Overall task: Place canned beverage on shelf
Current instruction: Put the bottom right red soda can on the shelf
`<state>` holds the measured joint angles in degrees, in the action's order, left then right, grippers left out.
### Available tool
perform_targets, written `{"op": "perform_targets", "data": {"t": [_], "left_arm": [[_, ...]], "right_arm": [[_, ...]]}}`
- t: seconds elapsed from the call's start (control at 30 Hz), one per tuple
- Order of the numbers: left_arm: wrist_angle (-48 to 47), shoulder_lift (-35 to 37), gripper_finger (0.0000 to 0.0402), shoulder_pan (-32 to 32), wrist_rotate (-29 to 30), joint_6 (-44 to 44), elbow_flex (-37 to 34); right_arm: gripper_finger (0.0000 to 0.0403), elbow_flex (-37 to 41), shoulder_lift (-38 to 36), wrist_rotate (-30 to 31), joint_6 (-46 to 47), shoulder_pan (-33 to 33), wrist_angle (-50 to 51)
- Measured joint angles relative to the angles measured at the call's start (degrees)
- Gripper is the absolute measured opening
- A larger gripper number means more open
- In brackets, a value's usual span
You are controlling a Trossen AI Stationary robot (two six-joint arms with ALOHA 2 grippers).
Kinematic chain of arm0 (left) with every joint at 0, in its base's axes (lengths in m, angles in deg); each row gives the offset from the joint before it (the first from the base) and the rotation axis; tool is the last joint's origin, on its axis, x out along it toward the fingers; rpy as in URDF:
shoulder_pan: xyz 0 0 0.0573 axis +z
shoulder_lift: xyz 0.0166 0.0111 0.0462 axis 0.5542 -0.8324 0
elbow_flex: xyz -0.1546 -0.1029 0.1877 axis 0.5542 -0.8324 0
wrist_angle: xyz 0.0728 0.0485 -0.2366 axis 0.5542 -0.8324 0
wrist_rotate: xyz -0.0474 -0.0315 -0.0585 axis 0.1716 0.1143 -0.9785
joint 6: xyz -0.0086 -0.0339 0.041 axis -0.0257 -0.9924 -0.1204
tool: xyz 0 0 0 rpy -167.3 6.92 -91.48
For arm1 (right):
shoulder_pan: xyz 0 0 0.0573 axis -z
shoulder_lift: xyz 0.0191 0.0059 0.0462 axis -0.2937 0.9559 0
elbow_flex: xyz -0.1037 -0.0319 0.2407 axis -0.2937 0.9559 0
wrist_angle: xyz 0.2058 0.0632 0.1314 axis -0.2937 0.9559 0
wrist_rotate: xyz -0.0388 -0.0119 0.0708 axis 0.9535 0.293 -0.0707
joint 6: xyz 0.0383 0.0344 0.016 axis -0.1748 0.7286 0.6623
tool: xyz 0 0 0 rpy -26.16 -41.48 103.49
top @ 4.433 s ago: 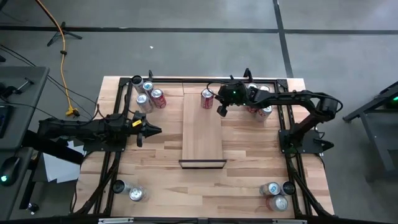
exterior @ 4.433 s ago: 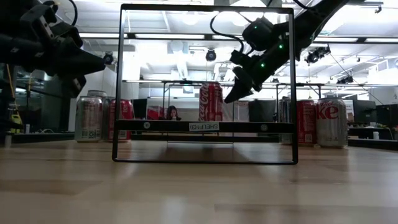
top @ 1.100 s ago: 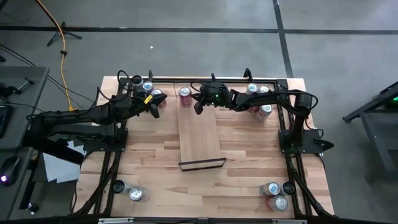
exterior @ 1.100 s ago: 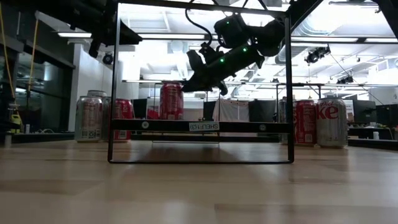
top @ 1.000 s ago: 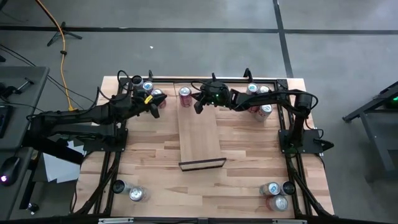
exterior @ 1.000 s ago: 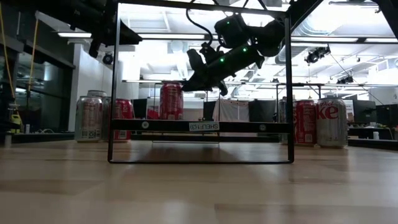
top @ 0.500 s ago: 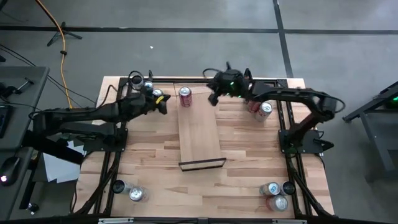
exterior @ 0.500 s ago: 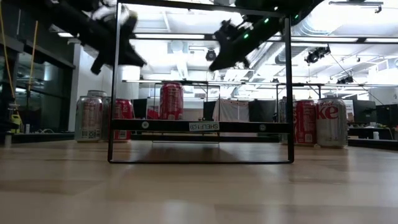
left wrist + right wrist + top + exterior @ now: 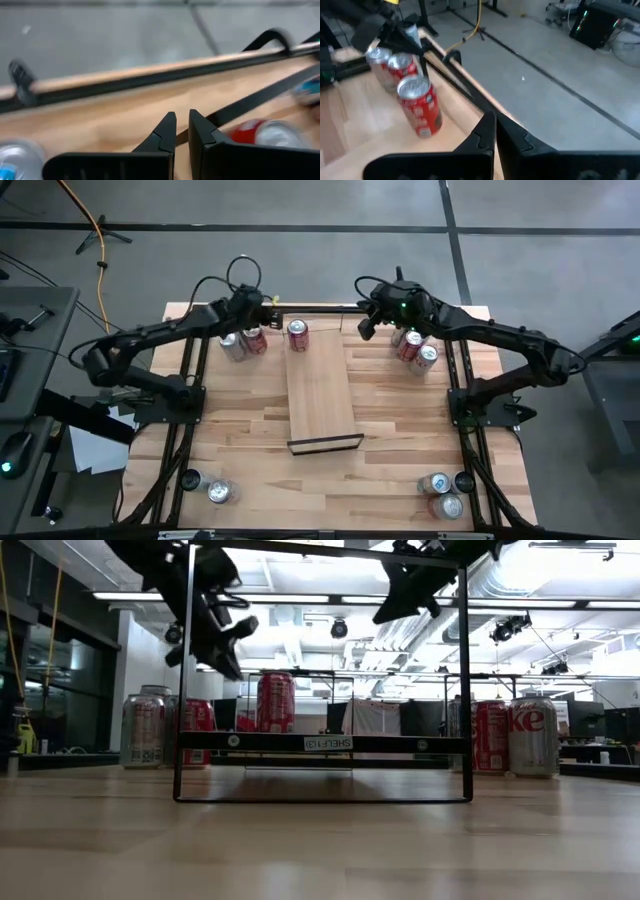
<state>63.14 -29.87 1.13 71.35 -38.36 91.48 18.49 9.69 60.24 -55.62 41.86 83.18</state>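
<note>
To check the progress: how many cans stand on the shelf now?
1. A red can stands at the shelf's far end, near its left corner. Nothing covers the shelf, so none seems hidden.

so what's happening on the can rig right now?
A red can stands upright on the far end of the shelf, and nothing is holding it. The right pincer hangs in the air near the table's far edge, to the right of the can, fingers shut and empty. The left pincer is raised near the far-left cluster of cans, also shut on nothing. More cans wait at the far right and at both near corners.
</note>
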Motion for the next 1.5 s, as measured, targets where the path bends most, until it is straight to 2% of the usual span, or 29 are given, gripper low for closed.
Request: {"op": "perform_targets", "data": {"t": [0.23,0.8,1.07,1.33,1.4,1.5], "left_arm": [[-2.9,-2.89,0.0,-0.89,0.54,-3.25,1.0],[5.61,-3.06,0.0,-1.56,2.27,-5.56,1.02],[6.73,-6.86,0.0,-2.03,0.49,-6.59,1.0],[12.96,-9.06,0.0,-3.43,-0.52,-7.62,1.0],[13.68,-9.06,0.0,-3.76,-0.74,-7.61,1.0],[13.69,-8.8,0.0,-3.87,-0.76,-7.57,1.0]], "right_arm": [[0.0,0.0,-0.2,1.74,-0.16,0.04,1.19],[0.0,0.0,-0.2,3.03,-0.79,0.37,1.2],[0.0,0.01,-0.2,3.03,-0.87,0.37,1.22],[0.0,0.02,-0.2,2.91,-0.57,0.37,1.61],[0.0,0.02,-0.2,0.66,0.58,0.37,1.75],[0.0,0.02,0.44,-7.09,5.04,0.37,1.54]]}}
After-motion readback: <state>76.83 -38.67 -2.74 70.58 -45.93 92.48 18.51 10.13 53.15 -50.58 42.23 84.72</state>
